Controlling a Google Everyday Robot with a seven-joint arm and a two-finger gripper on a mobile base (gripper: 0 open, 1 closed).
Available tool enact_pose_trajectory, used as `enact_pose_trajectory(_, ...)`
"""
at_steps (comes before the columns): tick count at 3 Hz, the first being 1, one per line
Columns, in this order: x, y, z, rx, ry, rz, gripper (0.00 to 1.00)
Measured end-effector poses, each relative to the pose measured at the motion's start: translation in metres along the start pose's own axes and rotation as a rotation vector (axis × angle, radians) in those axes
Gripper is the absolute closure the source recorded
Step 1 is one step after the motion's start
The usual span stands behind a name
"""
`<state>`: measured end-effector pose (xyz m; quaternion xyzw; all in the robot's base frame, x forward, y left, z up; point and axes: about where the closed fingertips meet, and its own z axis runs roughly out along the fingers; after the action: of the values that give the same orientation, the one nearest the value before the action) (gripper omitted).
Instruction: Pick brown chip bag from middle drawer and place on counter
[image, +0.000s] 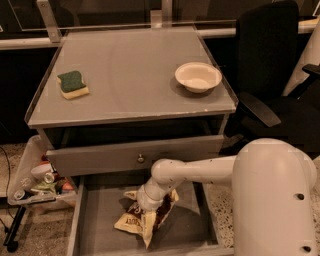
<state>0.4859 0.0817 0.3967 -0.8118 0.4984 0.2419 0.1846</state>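
Below the bench's front edge the middle drawer (100, 220) stands open, and the brown chip bag (131, 221) lies crumpled on its floor. The end effector (150, 206) is down on the bag's top — whether it is open or gripping cannot be told. On the bench (135, 85) a sponge (73, 84) sits near the left edge — a white bowl (198, 76) near the right.

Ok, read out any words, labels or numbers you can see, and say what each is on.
On the brown chip bag, in the middle drawer under the gripper: pale lettering, too blurred to read.
On the items in the bin left of the drawer: any labels are too small to read.
On the sponge, bowl and counter: no text visible.
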Motion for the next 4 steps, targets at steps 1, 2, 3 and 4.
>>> enact_pose_trajectory(1, -0.0001, -0.0004, 0.0021, -0.002, -0.003, -0.003, 0.00)
enact_pose_trajectory(2, -0.0001, -0.0004, 0.0021, -0.002, -0.003, -0.003, 0.19)
enact_pose_trajectory(3, -0.0001, -0.0004, 0.0021, -0.002, -0.003, -0.003, 0.42)
enact_pose_trajectory(4, -0.0001, -0.0004, 0.0022, -0.002, -0.003, -0.003, 0.65)
